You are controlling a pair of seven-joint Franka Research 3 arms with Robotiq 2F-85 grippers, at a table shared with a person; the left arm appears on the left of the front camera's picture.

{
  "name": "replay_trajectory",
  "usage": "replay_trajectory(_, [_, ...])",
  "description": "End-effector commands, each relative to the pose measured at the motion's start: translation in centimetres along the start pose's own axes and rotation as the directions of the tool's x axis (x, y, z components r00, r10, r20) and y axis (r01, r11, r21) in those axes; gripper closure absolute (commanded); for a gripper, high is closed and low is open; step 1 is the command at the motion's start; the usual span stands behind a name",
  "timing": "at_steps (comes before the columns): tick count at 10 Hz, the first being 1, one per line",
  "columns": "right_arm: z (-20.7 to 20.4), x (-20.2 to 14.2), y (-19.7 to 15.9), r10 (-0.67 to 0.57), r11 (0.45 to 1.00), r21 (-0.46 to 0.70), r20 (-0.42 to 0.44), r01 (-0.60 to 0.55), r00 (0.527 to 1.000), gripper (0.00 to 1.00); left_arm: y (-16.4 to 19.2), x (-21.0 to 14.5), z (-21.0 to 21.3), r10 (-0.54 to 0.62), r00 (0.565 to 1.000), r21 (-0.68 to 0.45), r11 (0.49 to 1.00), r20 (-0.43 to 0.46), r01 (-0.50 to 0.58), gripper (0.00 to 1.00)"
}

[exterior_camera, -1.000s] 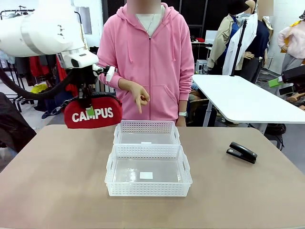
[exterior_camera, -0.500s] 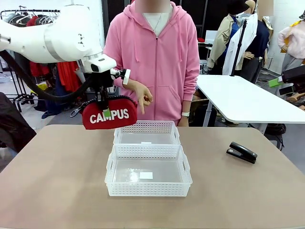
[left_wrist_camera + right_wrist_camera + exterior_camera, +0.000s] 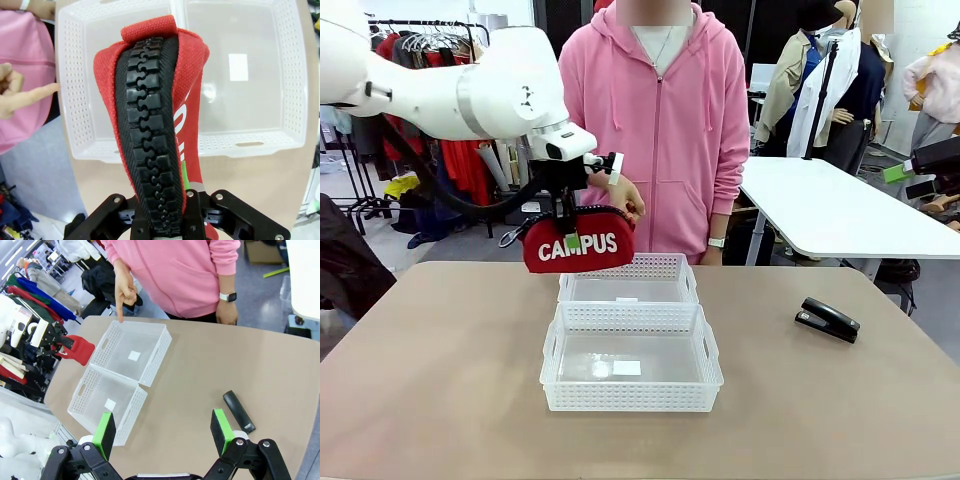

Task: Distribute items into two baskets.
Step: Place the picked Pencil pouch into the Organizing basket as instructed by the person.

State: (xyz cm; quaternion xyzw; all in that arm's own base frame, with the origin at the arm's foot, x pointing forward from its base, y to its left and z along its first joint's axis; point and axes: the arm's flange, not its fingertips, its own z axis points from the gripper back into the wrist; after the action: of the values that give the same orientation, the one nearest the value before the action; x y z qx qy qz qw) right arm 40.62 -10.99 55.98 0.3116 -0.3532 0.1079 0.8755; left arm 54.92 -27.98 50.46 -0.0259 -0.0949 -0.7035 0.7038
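The red pouch [image 3: 579, 243] is gripped in the left jaws and hung in the air above the far basket's [image 3: 655, 266] left corner, where a person's hand [image 3: 125, 290] is pointed. The right jaws are spread open, empty. The stapler [image 3: 827, 319] is seen on the tabletop [image 3: 440, 380], well apart from the near basket [image 3: 630, 397].

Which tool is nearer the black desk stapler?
Right. The right tool hovers on the same side as the black desk stapler; the left tool, gripping the red CAMPUS pouch, is above the far white lattice basket's left corner.
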Motion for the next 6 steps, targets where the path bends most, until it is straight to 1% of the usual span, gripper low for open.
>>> replay_trajectory(1, [0.0,0.1,0.0,0.003,1.0,0.016,0.012,-0.003,1.0,0.0,1.9,1.4,-0.6,0.036,0.999,0.034,0.999,-0.04,-0.035,1.0])
replay_trajectory(3, [0.0,0.1,0.0,0.003,1.0,0.016,0.012,-0.003,1.0,0.0,3.0,2.1,-1.9,0.053,0.997,0.062,0.997,-0.055,-0.049,1.0])
replay_trajectory(6, [0.0,0.1,0.0,0.003,1.0,0.016,0.012,-0.003,1.0,0.0,3.8,3.9,-3.9,0.025,0.999,0.082,0.996,-0.039,-0.021,1.0])
